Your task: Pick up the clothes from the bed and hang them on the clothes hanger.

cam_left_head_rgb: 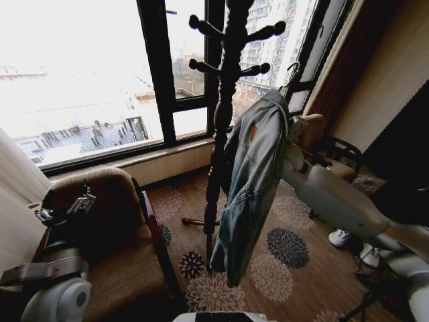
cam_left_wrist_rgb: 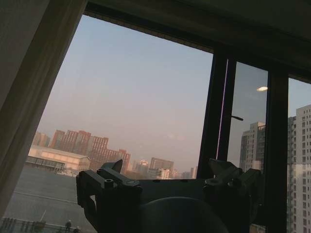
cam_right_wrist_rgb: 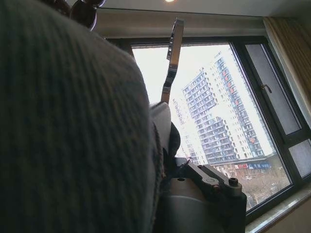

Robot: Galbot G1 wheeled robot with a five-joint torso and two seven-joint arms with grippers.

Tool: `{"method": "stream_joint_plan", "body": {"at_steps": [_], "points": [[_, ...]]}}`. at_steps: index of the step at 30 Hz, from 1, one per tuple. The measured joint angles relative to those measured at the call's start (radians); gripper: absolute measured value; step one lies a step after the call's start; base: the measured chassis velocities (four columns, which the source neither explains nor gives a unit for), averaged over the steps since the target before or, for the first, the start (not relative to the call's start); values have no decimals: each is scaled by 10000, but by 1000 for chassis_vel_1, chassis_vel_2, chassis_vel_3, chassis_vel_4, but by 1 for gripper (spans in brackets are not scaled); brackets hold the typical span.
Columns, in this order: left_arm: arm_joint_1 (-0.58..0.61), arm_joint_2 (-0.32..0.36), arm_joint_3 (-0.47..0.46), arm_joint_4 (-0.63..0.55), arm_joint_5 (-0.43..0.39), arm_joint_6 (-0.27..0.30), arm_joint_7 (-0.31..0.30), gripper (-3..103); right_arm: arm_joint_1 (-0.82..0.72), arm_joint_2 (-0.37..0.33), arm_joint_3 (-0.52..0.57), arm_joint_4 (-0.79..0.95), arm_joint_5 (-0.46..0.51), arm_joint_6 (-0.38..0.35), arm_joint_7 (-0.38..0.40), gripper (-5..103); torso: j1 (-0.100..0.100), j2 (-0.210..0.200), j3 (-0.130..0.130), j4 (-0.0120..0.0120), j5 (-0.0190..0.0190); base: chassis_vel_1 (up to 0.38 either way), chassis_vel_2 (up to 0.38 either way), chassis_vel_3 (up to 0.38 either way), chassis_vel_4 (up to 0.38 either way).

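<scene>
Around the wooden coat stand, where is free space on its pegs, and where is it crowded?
The coat stand has bare pegs at its top, on the window side. It is crowded on the other side: the denim jacket hangs there, pressed close to the pole, held up by the right gripper. The left gripper rests apart, over the brown armchair.

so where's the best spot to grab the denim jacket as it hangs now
Probably at the collar and shoulder, up by the hanger hook, coming from the robot's right, where the right pincer already is. The jacket hangs limp beside the coat stand, so a lower grip would likely only bunch cloth.
</scene>
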Motion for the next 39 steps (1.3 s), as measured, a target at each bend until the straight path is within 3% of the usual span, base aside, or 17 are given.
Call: {"method": "stream_joint_plan", "body": {"at_steps": [16,27,39], "points": [[-89,68,-56,88,-90,-47,11,100,1423,385,-1474,-39,791,-763,673,20,2,0,0,1,0,0,0,0,0],[-186,88,-12,195,-89,-54,23,100,1956,0,-1926,1139,1223,-1020,808,20,3,-1,0,-8,3,0,0,0,0],[-231,42,71,235,-42,-62,39,100,1958,-539,-1896,2264,1485,-1059,680,20,-1,0,-2,7,-1,0,0,0,0]]}}
